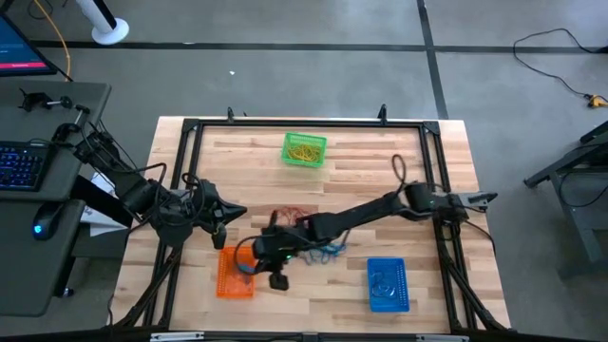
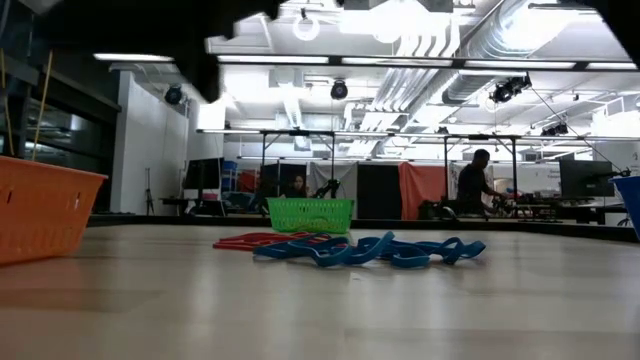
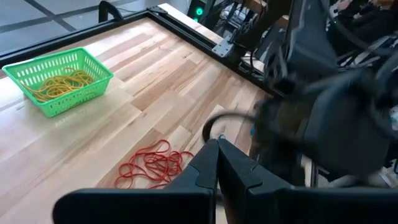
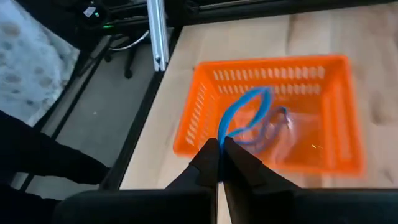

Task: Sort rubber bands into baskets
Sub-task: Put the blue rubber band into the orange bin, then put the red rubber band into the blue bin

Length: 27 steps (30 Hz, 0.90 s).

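The orange basket (image 1: 234,275) stands near the table's front left, and my right gripper (image 4: 219,144) hovers over it, shut on a blue rubber band (image 4: 247,112). More blue rubber bands (image 2: 372,249) and a heap of red ones (image 3: 154,165) lie loose on the table's middle. The green basket (image 3: 59,76) at the far edge holds yellow bands. The blue basket (image 1: 387,284) stands at the front right. My left gripper (image 3: 217,148) is shut on nothing, raised above the table to the left of the red heap. My right gripper pinches the blue band at one end of its loop (image 4: 222,132) between its two fingertips. The fingers slant downward, coming from the table's right. The rest of the loop reaches out beyond the fingertips over the inside of the orange basket (image 4: 323,106).
A black metal frame (image 1: 190,128) runs around the tabletop. My right arm (image 1: 361,214) stretches across the middle of the table above the loose bands. A desk with a keyboard (image 1: 24,161) stands off the table's left side.
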Available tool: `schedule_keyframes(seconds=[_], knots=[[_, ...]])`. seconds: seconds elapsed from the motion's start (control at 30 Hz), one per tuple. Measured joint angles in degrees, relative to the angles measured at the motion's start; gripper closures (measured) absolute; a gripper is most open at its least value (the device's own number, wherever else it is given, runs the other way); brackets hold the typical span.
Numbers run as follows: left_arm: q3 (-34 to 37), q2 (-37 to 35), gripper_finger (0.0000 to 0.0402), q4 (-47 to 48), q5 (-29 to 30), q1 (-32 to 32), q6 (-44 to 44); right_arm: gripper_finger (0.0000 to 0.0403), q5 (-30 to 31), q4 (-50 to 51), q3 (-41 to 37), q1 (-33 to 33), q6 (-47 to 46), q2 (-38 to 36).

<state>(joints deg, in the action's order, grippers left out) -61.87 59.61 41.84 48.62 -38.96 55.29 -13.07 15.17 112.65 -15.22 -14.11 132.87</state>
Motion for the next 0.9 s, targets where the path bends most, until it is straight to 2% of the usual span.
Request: schedule_keyframes(seconds=[0.2, 0.4, 0.5, 0.63, 0.77, 0.9], knots=[[0.00, 0.00, 0.0401, -0.13, -0.02, 0.00, 0.11, 0.0403, -1.43, 0.02, 10.31, -0.02, -0.89, 8.08], [0.00, 0.00, 0.0402, -0.15, -0.02, 0.00, 0.11, 0.0391, 3.05, 0.12, 12.43, -0.17, -5.66, 10.83], [0.00, 0.00, 0.0401, -0.12, -0.01, 0.00, 0.04, 0.0347, 3.16, 0.46, 12.30, -0.17, -6.88, 10.83], [0.00, 0.00, 0.0401, -0.12, -0.02, 0.00, -0.04, 0.0256, 3.62, 1.06, 12.56, -0.13, -8.42, 10.85], [0.00, 0.00, 0.0402, -0.10, -0.02, 0.00, -0.15, 0.0171, 4.62, 3.16, 14.98, 0.06, -5.58, 10.88], [0.00, 0.00, 0.0402, -0.10, -0.02, 0.00, -0.92, 0.0137, 4.39, 15.59, 20.02, 0.81, -1.21, 10.88]])
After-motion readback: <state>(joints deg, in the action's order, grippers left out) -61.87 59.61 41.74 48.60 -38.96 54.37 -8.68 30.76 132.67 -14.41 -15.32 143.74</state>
